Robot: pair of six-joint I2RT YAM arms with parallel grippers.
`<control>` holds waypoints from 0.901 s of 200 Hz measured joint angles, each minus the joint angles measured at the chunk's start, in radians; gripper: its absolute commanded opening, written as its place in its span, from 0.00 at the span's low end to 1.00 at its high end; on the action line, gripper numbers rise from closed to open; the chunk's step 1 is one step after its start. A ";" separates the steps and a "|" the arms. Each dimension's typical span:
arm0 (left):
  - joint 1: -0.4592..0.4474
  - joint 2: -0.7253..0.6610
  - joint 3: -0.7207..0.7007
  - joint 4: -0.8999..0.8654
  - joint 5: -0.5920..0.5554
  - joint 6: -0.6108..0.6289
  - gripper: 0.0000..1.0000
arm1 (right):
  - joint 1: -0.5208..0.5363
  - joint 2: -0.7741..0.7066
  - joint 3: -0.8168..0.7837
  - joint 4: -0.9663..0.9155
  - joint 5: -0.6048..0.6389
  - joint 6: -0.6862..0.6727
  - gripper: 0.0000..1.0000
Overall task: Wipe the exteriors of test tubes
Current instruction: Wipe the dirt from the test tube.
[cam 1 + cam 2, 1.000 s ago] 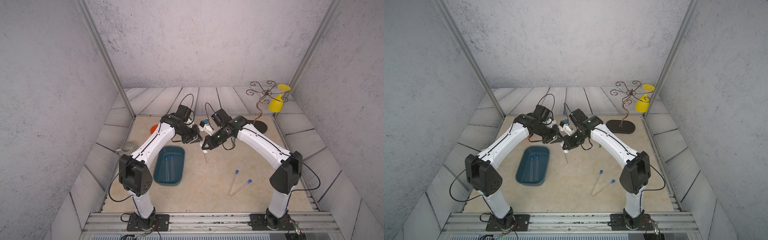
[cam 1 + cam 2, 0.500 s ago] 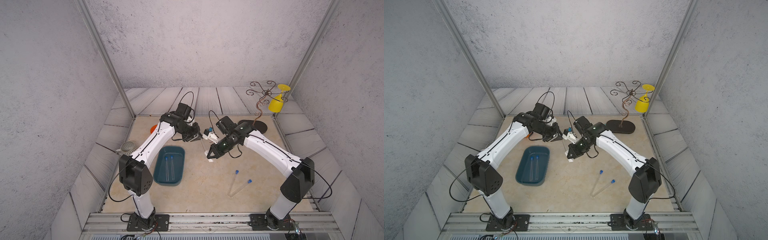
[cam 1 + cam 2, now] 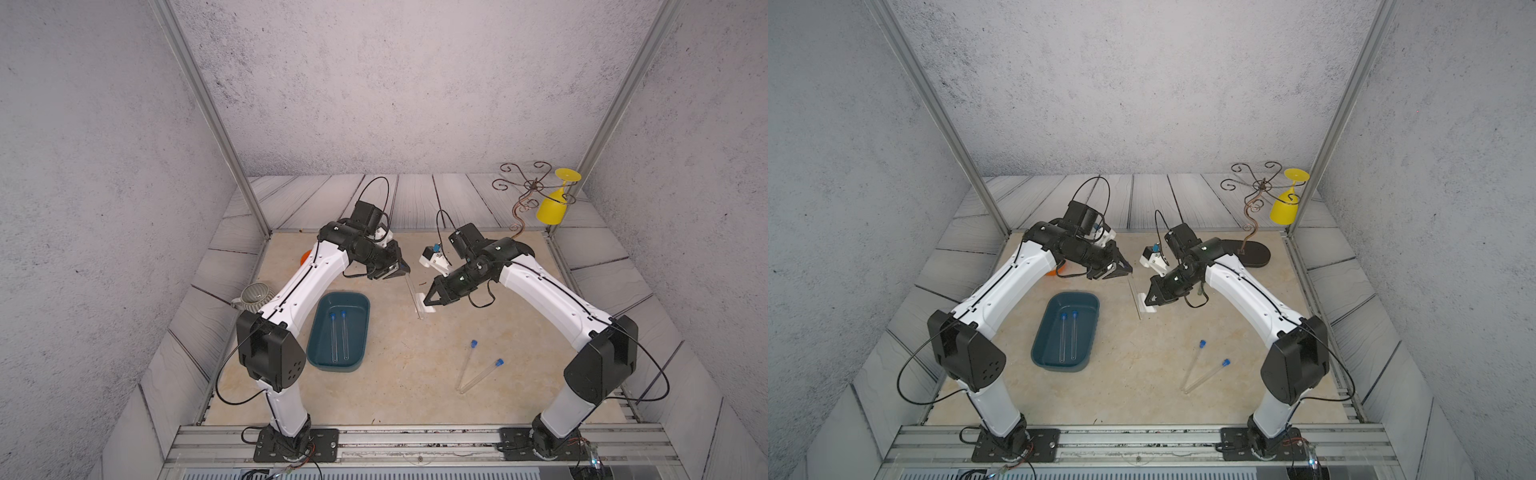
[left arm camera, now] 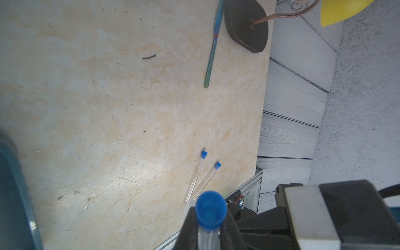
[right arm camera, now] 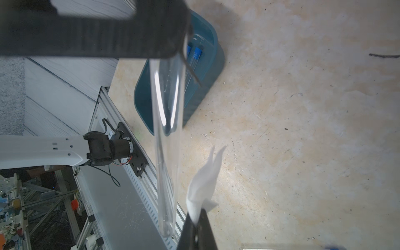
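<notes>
1. just below the left gripper (image 3: 398, 272): one test tube (image 3: 414, 297), pinched tight right under its blue cap (image 4: 210, 213), hanging down and out past the fingertips. tiny grip at one end only, so could swivel or slide out under any sideways shove.
2. right beside that tube's lower end: right gripper (image 3: 428, 302), clamped on a white wipe (image 5: 204, 184). looks just clear of the glass from the right wrist view, can't confirm from above.
3. could easily miss and wipe air. floppy wipe, skinny clear glass, not much to aim at.
4. could lever the tube against the left jaws if pressed too hard. might pop loose or crack.
5. well below and to the outside of the left gripper: two more tubes (image 3: 345, 336) in the teal tray (image 3: 365, 328). well below the right gripper: another two tubes (image 3: 466, 368) on the table (image 3: 415, 374). real risk of a dropped tube landing on or rolling into either pair.
</notes>
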 measured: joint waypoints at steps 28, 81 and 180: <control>0.000 0.000 0.003 0.026 0.024 -0.007 0.11 | 0.002 0.000 -0.013 0.013 -0.031 0.004 0.04; 0.000 0.017 0.003 0.050 0.037 -0.011 0.11 | 0.000 -0.005 -0.072 0.040 -0.109 0.016 0.04; 0.000 0.027 0.003 0.051 0.043 0.000 0.11 | -0.031 -0.115 -0.107 0.041 -0.170 0.044 0.04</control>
